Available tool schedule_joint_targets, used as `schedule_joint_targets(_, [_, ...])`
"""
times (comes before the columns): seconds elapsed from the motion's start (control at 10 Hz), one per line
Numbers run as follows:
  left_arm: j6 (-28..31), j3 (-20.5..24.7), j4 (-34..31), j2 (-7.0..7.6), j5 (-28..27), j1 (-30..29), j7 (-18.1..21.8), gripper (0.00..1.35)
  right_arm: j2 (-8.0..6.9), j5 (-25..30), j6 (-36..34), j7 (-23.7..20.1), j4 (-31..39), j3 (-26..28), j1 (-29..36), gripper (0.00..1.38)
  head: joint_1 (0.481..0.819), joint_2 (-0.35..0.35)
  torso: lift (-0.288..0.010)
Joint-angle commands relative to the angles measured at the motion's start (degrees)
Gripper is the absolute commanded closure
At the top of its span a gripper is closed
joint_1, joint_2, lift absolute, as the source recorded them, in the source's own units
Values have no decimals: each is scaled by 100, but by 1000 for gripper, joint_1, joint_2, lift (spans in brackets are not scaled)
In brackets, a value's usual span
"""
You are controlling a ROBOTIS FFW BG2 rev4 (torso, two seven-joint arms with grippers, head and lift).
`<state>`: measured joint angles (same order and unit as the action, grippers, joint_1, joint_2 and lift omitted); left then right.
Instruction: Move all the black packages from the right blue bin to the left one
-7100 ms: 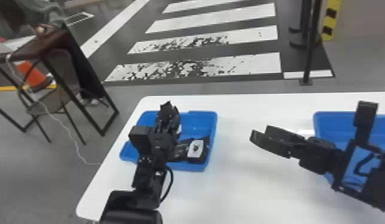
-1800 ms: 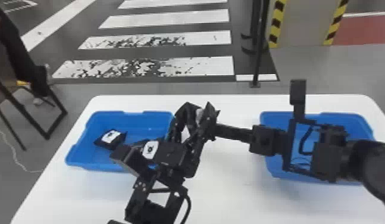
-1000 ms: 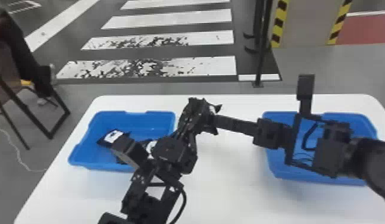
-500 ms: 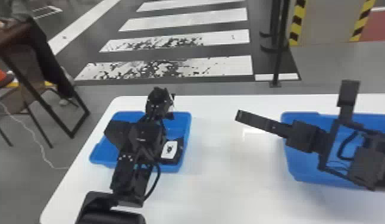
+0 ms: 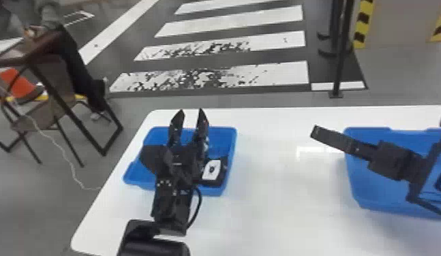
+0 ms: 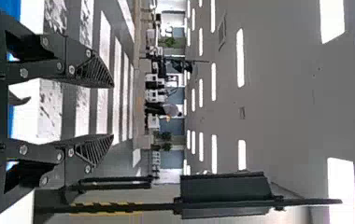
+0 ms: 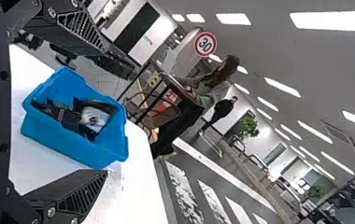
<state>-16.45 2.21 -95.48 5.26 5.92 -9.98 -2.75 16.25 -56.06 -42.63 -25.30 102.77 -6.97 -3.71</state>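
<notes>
The left end effector (image 5: 191,113) is partly open and the right end effector (image 7: 106,113) wide open, both empty; the left should rise without brushing the black package (image 5: 223,170).

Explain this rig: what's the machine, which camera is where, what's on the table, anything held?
It's a robot with two black arms, each ending in a two-fingered gripper. The head view looks forward and down at the white table. The two wrist views come from cameras on the arms and are turned sideways.

Two blue bins stand on the table: the left bin, with at least one black package bearing a white label, and the right bin.

The left gripper is above the left bin; the right gripper is by the right bin's inner side. Both are open, with nothing visible between their fingers.
</notes>
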Motion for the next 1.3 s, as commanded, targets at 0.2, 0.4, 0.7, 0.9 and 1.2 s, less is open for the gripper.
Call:
schedule_joint_targets(0.2, [-929, -735, -767, 71, 1259, -506, 56, 185, -193, 1664, 1409, -1, 712, 617, 793, 136, 682, 190, -140])
schedule_joint_targets(0.4, [-619, -929, -1498, 63, 1727, -1238, 56, 185, -298, 1915, 2576, 122, 1092, 674, 1524, 136, 668, 131, -140])
schedule_joint_targets(0.7, [-549, -918, -2046, 115, 1579, -1969, 56, 185, -386, 2601, 3251, 447, 1978, 926, 2789, 136, 695, 77, -140])
schedule_joint_targets(0.9, [-633, -495, -2046, -34, 436, -2306, 56, 185, -562, 3378, 3110, 518, 2498, 1326, 3366, 136, 695, 61, -140])
schedule_joint_targets(1.2, [-113, -346, -2637, -78, -272, -2700, 73, 185, -755, 3983, 2970, 650, 3004, 1714, 4041, 136, 695, 26, -140])
